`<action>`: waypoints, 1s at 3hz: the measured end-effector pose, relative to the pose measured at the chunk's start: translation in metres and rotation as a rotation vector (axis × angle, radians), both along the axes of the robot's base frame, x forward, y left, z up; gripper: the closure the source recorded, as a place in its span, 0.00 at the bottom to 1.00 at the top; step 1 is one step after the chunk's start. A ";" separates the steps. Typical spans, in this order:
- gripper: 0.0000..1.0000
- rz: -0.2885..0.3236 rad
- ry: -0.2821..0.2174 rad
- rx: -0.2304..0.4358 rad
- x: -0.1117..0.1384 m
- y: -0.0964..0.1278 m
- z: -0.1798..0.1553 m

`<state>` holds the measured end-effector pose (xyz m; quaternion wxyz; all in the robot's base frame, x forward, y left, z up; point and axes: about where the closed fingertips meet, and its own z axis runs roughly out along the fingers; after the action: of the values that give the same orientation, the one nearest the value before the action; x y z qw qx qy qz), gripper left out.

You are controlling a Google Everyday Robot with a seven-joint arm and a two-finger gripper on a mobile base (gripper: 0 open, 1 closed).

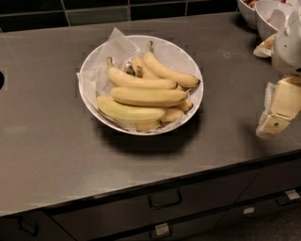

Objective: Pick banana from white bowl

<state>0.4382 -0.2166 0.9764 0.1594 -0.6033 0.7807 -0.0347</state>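
Note:
The white bowl (89,66) is large, round and shallow, lined with crumpled white paper, and stands on the dark counter left of centre. Several bananas lie in it. The banana (129,113), long, plump, pale yellow and blunt ended, lies at the front of the pile. Another smooth banana (148,96) lies just behind it, and two with upright dark-tipped stems (164,70) lie further back. My gripper (276,115), cream coloured, hangs at the right edge of the view above the counter, well to the right of the bowl and apart from it.
Smaller white bowls (270,16) stand at the back right corner behind my arm. The grey counter (47,141) ends at a front edge, with drawers and handles (164,200) below. A dark tiled wall (94,12) runs along the back.

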 end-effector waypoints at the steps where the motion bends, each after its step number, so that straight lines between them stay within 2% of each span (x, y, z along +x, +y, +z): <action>1: 0.00 0.000 0.000 0.000 0.000 0.000 0.000; 2: 0.00 0.013 -0.009 0.001 0.001 0.006 0.002; 3: 0.00 0.080 -0.031 0.022 0.000 0.031 0.007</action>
<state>0.4383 -0.1852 0.9835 0.1792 -0.6315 0.7538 -0.0292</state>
